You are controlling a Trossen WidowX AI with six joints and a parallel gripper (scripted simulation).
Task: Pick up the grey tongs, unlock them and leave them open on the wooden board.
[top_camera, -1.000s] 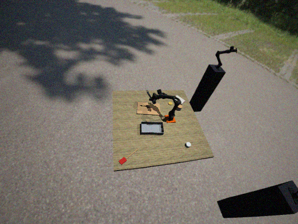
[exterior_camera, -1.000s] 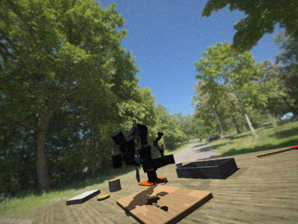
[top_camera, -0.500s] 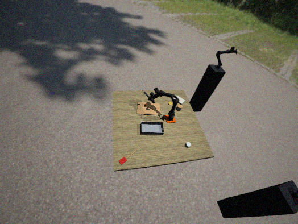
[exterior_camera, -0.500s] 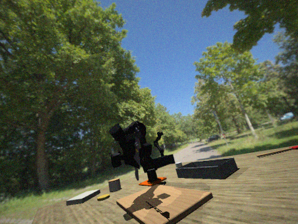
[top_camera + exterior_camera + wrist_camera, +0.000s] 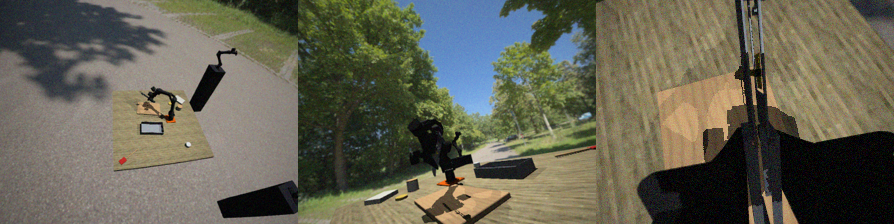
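My gripper (image 5: 149, 97) (image 5: 749, 130) is shut on the grey tongs (image 5: 144, 94) (image 5: 749, 90) and holds them in the air above the wooden board (image 5: 140, 111) (image 5: 491, 195) (image 5: 672, 106). The tongs are tilted: the lower end (image 5: 434, 172) hangs below the gripper in the exterior view, the other end reaches outward. Their two arms run close together. A small dark and yellowish part (image 5: 758, 72) sits between the arms, towards the outer end. Whether the lock is released cannot be told. The roasting tin (image 5: 141, 129) (image 5: 497, 174) stands apart from the tongs.
A white slab (image 5: 179, 99) (image 5: 381, 197), a yellow disc (image 5: 401, 197) and a dark cylinder (image 5: 412, 185) stand beside the arm. A white round thing (image 5: 187, 144) and a red-headed tool (image 5: 122, 161) lie towards the table's other edge.
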